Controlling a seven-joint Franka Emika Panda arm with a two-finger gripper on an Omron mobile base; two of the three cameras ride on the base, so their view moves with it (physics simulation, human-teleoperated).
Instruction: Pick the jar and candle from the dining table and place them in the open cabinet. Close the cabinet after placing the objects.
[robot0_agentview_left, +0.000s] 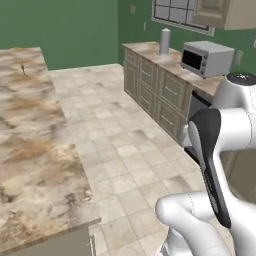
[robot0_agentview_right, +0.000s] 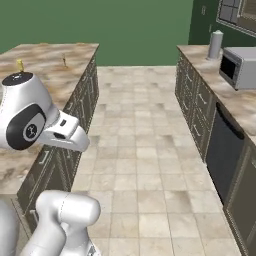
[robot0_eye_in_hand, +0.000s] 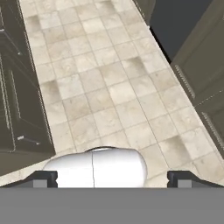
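- Left base view: the dining table (robot0_agentview_left: 30, 150) is running along the left with its marbled top; a thin upright thing, seemingly the candle (robot0_agentview_left: 23, 68), is standing far back on it, too small to tell for sure; the arm is rising at the lower right, folded high, well apart from that spot; across the tiled floor (robot0_agentview_left: 120, 150) a counter (robot0_agentview_left: 165, 62) is carrying a microwave (robot0_agentview_left: 206, 58) and a grey cylinder (robot0_agentview_left: 164, 41); part of a beige wall cabinet (robot0_agentview_left: 227, 12) is showing at the top right; no writing is legible.
- Right base view: the table (robot0_agentview_right: 55, 65) is lying on the left, with a small yellow thing (robot0_agentview_right: 20, 65) and a slim stick, likely the candle (robot0_agentview_right: 64, 60), standing near its far end, apart from each other; the white arm is blocking the view of the near part of the table, well short of both; the microwave (robot0_agentview_right: 239, 67) is sitting on the right-hand counter; no label is readable.
- Hand view: the gripper (robot0_eye_in_hand: 113, 178) is pointing down at the floor (robot0_eye_in_hand: 109, 87) between dark cabinet fronts; its fingertips (robot0_eye_in_hand: 43, 178) are standing wide apart at the bottom, released and holding nothing.
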